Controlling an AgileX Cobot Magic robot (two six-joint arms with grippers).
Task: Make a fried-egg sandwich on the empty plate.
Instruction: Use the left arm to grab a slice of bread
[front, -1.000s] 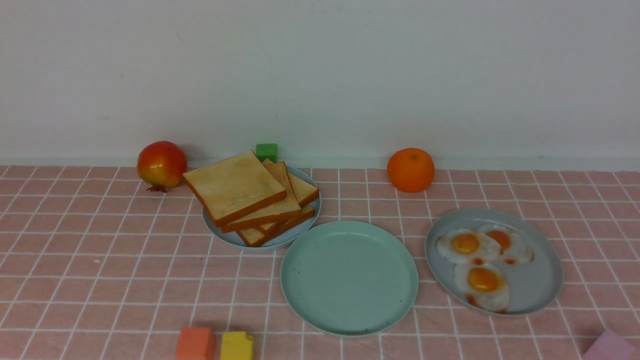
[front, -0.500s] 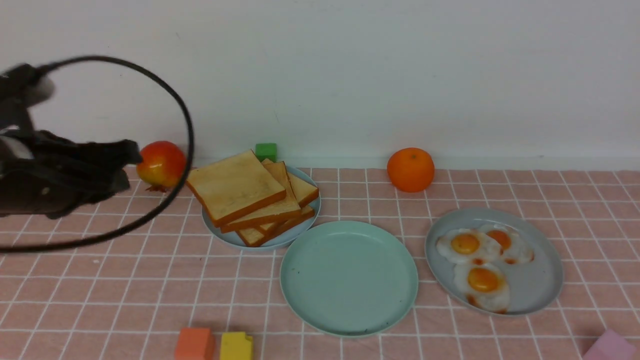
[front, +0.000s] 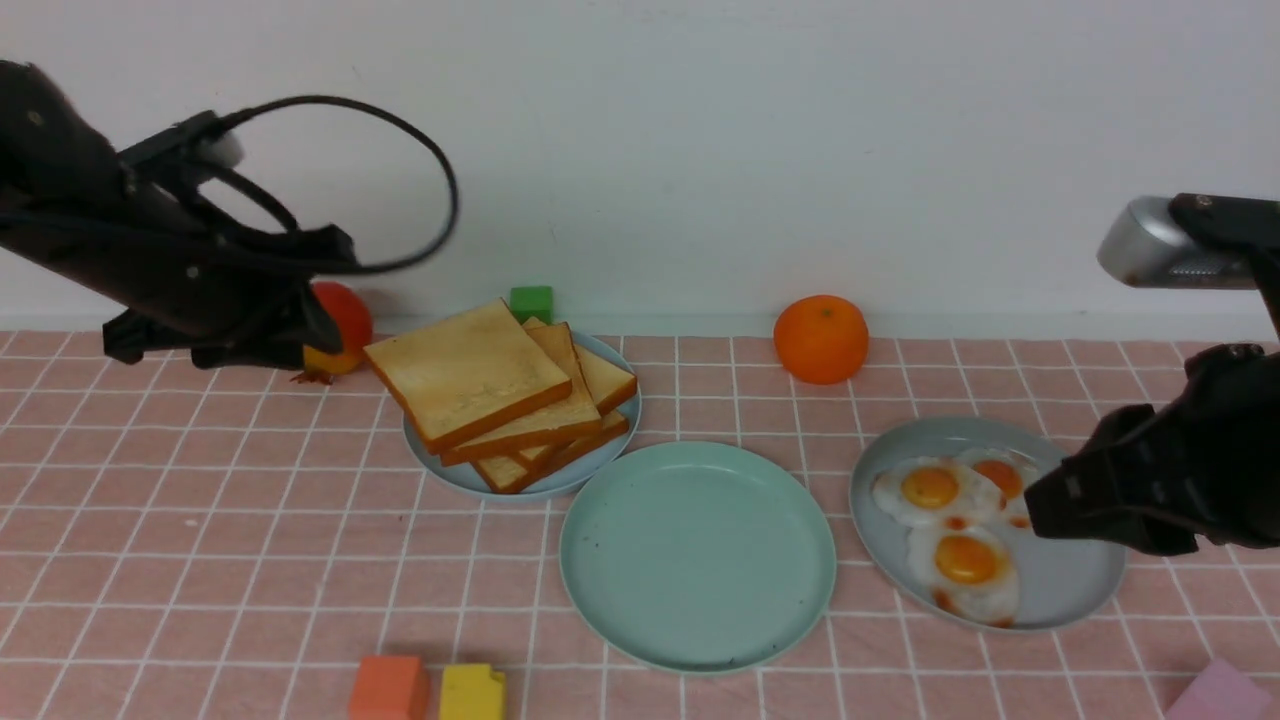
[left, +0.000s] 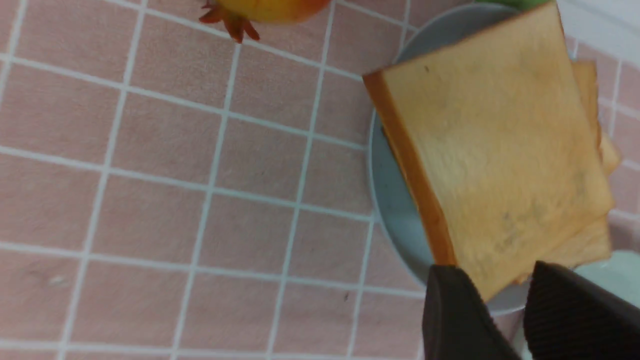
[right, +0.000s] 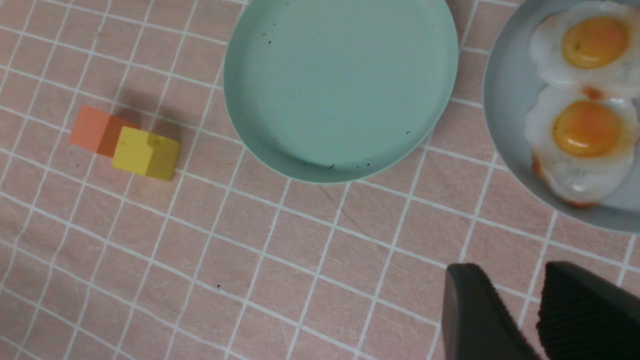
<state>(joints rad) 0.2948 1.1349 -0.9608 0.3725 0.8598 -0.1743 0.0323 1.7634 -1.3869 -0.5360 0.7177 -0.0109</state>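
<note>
The round, matte mint-green plate (front: 697, 555) sits bare; both black grippers, left (front: 318, 330) and right (front: 1045, 505), hover with fingers narrowly parted, holding nothing.

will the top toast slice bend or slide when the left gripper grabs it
The top toast slice looks thick and flat, so probably stiff. It sits skewed, overhanging the pile, so a push may slide it off. The left gripper hangs near one corner; a corner grip might tilt it.
</note>
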